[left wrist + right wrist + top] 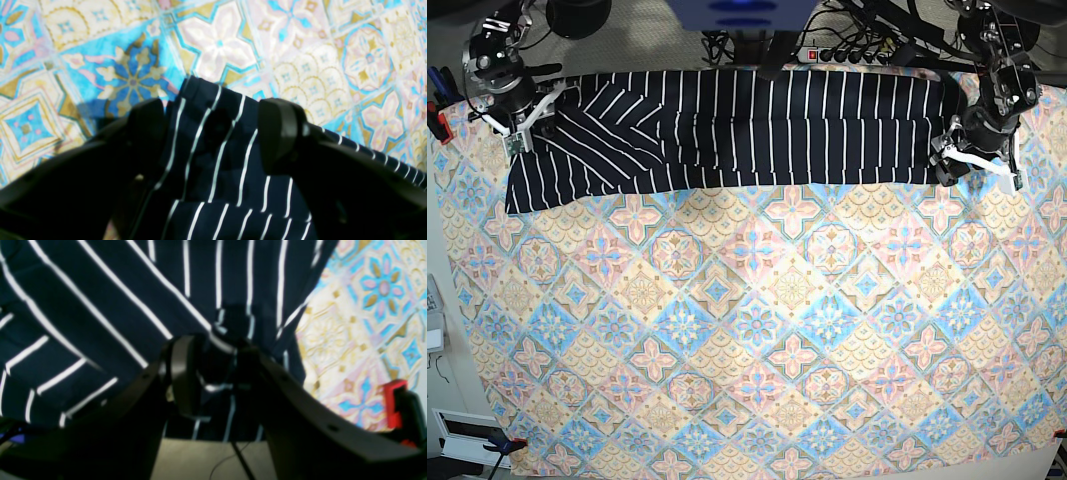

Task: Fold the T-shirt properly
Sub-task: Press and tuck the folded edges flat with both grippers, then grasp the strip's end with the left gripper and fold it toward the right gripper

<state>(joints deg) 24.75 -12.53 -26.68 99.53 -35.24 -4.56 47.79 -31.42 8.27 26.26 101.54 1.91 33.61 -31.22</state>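
Observation:
The T-shirt (727, 130), dark navy with white pinstripes, lies as a long band across the far edge of the table. My left gripper (213, 120) is at its right end, and its fingers (280, 133) are part open at a striped corner (213, 140) that sticks out past the tips. In the base view this gripper (972, 150) is at the right. My right gripper (213, 373) is part open at bunched striped cloth (133, 290) at the shirt's left end, near the sleeve. It shows in the base view (517, 110) at the left.
The pastel diamond-patterned tablecloth (757, 340) covers the table. A red clamp (395, 403) sits at the table edge by the right gripper, and another clamp (439, 122) is at the left edge. Cables and a power strip (847, 52) lie behind the table.

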